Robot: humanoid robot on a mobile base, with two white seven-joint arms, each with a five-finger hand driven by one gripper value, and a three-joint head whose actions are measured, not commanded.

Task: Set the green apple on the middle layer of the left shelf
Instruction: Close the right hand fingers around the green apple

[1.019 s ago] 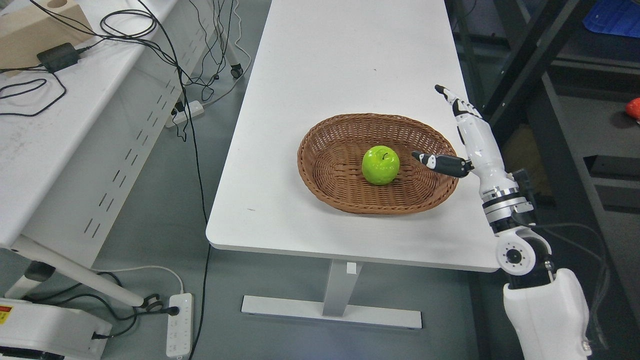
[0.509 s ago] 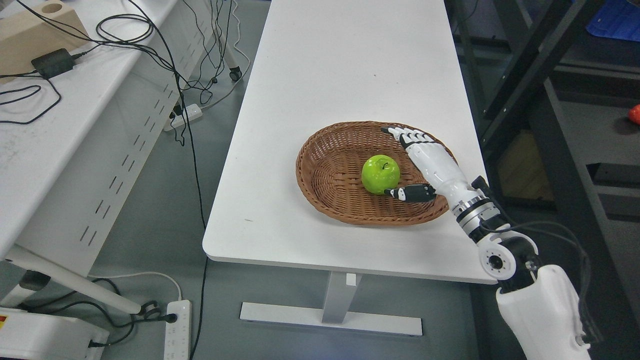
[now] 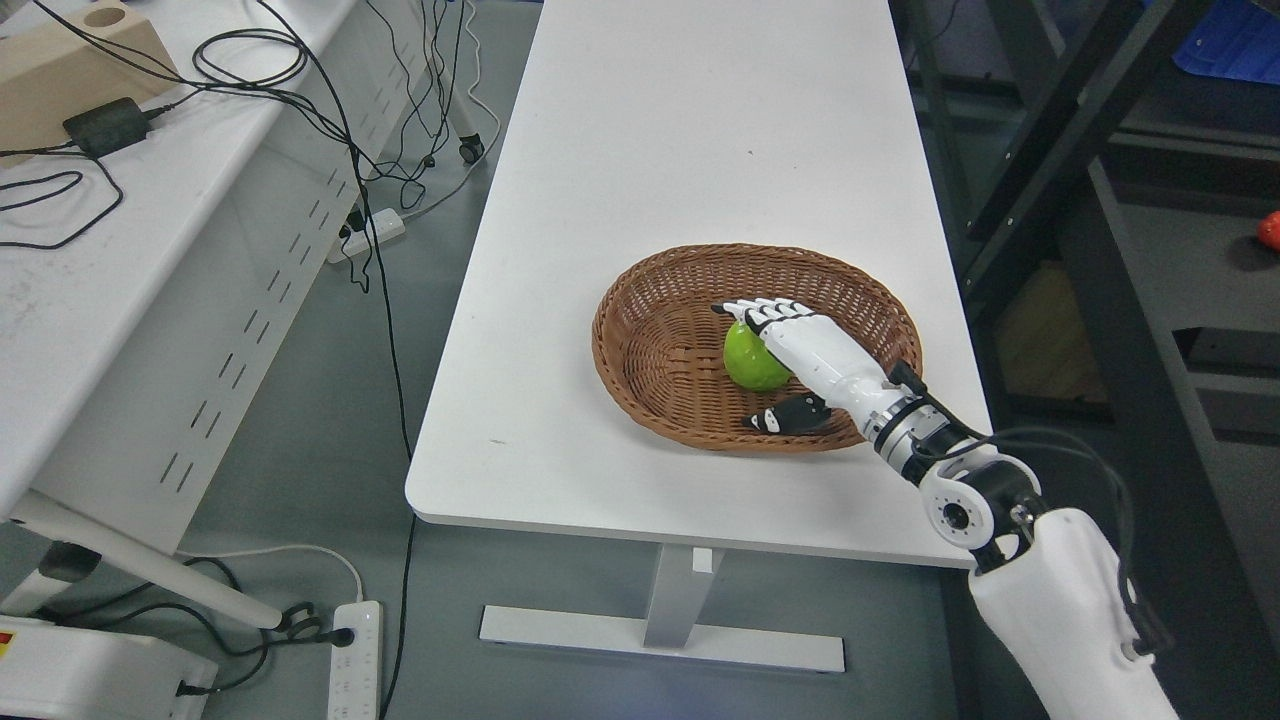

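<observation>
Green apple [image 3: 748, 358] sits in middle of wicker basket [image 3: 650, 340], near worktop [image 3: 640, 150] front right corner. Right hand [image 3: 800, 350] lies over apple's right side, fingers [image 3: 750, 308] straight across top, thumb low at front: spread, not yet closed on apple. Risks: round fruit may roll away left as fingers close; basket may slide toward front edge; weak hold may drop apple on lift.

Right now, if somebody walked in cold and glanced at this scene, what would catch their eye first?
Probably the bright green apple lying in the brown wicker basket near the front of the white table. The robot's white right hand reaches over it from the right, fingers spread across the apple's top and thumb low beside it, not visibly closed. A tangle of black cables drapes the bench to the left.
</observation>
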